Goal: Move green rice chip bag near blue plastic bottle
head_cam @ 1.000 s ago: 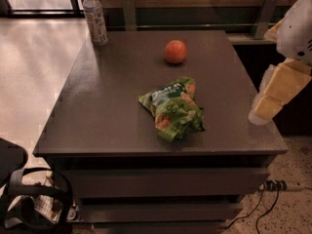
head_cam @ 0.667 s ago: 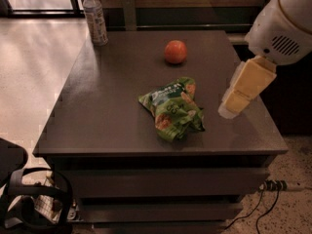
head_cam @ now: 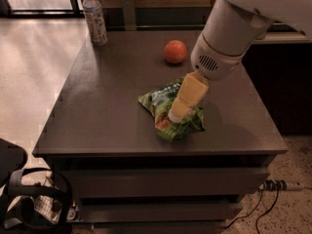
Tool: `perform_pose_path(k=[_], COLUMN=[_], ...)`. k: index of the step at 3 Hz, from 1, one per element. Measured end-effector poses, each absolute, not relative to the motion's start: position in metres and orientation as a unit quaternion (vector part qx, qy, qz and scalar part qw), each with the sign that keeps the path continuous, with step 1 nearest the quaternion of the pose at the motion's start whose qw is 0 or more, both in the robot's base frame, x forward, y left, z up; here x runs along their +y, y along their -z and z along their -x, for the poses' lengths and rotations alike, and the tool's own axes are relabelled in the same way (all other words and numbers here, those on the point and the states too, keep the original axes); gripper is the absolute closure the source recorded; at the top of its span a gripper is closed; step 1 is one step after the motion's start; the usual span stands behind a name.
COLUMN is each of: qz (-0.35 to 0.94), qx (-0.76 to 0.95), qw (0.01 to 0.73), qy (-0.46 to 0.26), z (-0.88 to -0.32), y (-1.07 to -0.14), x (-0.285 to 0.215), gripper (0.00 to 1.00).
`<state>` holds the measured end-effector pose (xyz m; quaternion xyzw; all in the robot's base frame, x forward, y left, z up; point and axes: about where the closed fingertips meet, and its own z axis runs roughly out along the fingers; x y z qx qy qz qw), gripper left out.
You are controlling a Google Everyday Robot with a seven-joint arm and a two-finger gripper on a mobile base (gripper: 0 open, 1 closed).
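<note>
The green rice chip bag (head_cam: 163, 112) lies crumpled near the middle front of the dark table (head_cam: 107, 111). My gripper (head_cam: 176, 116) has its yellowish fingers pointing down above the bag's right part, with the white arm rising to the upper right. The blue plastic bottle (head_cam: 95, 17), clear with a white cap and a pale label, stands upright at the table's far left corner, well away from the bag.
An orange-red round fruit (head_cam: 175, 51) sits on the table behind the bag. A dark counter runs along the right. A black chair base (head_cam: 29, 194) is at the lower left. A power strip and cables (head_cam: 278, 185) lie on the floor at the lower right.
My arm has swung in from the table's right edge to the left and down, so the gripper is now above the bag. The bag, fruit and bottle have not moved.
</note>
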<state>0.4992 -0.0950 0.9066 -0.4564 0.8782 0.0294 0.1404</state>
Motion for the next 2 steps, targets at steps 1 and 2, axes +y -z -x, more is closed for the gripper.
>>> perform_pose_path(k=[1,2], qz=[0.437,0.438], qx=[0.891,0.891], qw=[0.118,0.113], qy=[-0.03,-0.042], z=[-0.51,-0.514], y=[-0.883,-0.86], x=[-0.088,-0.083], gripper=[0.0,0.0])
